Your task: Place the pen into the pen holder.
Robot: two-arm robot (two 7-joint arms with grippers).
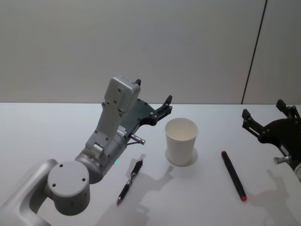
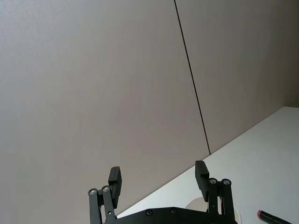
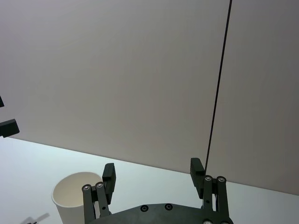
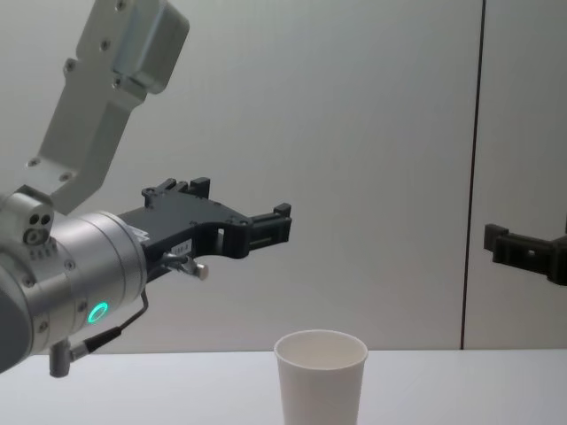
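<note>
No text, brand or number can be read here. The one label in sight is a small white sticker (image 1: pixel 123 131) on the dark body of the left gripper (image 1: pixel 153 91), and its print is too small to make out
</note>
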